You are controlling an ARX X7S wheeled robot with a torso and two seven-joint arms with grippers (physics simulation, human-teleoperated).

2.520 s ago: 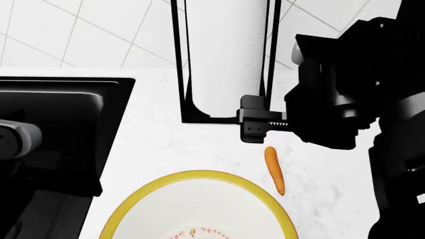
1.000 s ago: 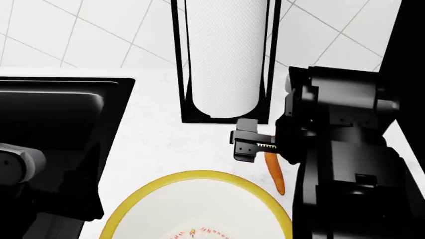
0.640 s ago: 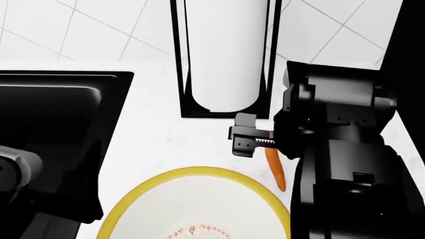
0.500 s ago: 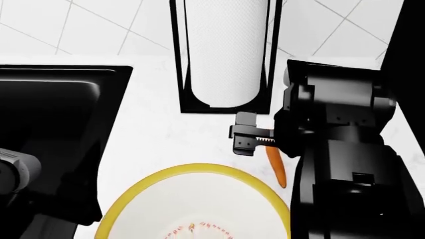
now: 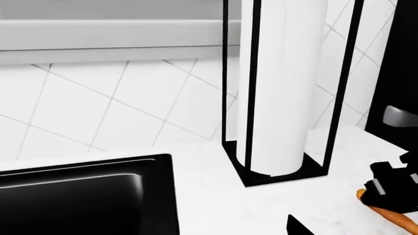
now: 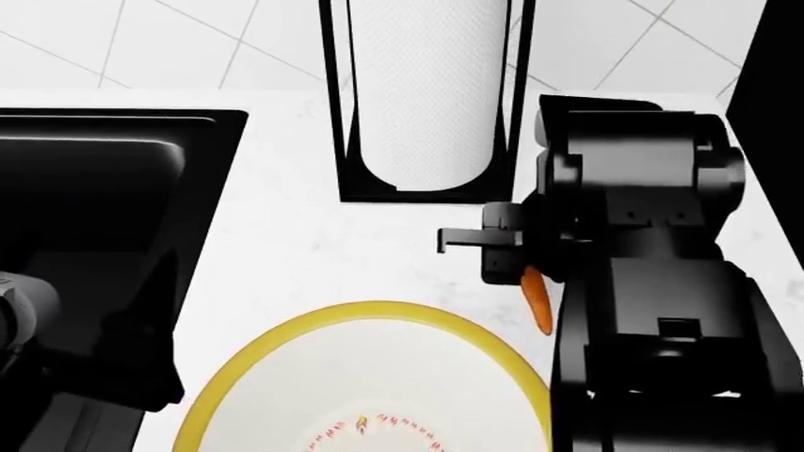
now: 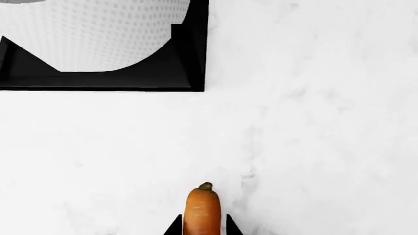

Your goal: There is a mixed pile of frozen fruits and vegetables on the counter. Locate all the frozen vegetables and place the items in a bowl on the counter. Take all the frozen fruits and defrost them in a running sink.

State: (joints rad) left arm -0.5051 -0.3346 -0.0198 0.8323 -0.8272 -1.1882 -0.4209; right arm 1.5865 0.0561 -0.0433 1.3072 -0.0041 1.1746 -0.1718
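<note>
**Operator:** Head view — report containers and contents.

**Inspector:** One bowl (image 6: 251,363) sits on the white counter (image 6: 314,254), near the lower edge. Rim yellow, interior white. No food item lies in the visible part. A small ring of coloured marks shows on the inner floor; it is too small to read. A black sink (image 6: 88,207) is set into the counter on the left; its basin is dark and its contents cannot be made out.

**Operator:** Location of the task item?

**Inspector:** The carrot (image 6: 539,299) lies just beside the bowl's right rim, its upper end between the fingers of the right gripper (image 6: 503,252). In the right wrist view the carrot (image 7: 202,211) sits between two black fingertips (image 7: 174,226), one close on each side. The pincer is clamped on it.

**Operator:** Left gripper?

**Inspector:** Partly visible at the left edge of the head view.

**Operator:** Other items, any labels?

**Inspector:** A paper towel roll (image 6: 421,85) stands upright in a black frame holder (image 6: 339,113) behind the gripper. No legible writing anywhere.
</note>
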